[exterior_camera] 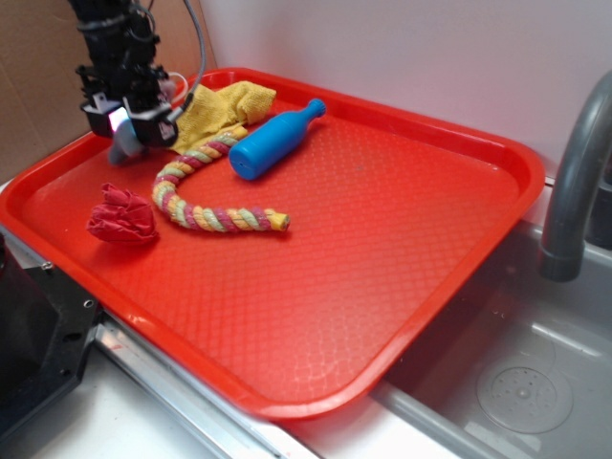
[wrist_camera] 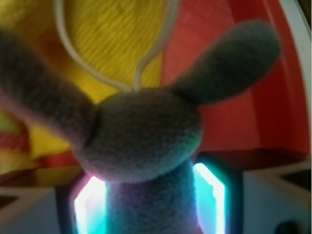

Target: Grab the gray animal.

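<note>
- The red tray (exterior_camera: 402, 239) holds a yellow rag (exterior_camera: 225, 107) at its far left corner.
- The gripper (exterior_camera: 127, 129) hangs just left of that rag.
- The gray plush rabbit (wrist_camera: 141, 141) sits between the jaws, pinched at the body, ears splayed outward, long axis running along the fingers.

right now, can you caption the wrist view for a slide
Close-up of the gray plush rabbit held between the lit jaws, ears spread, above the yellow rag and red tray.

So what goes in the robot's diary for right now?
claw: shut on gray animal | place: tray back-left, by yellow rag | red cloth ball: untouched
</note>
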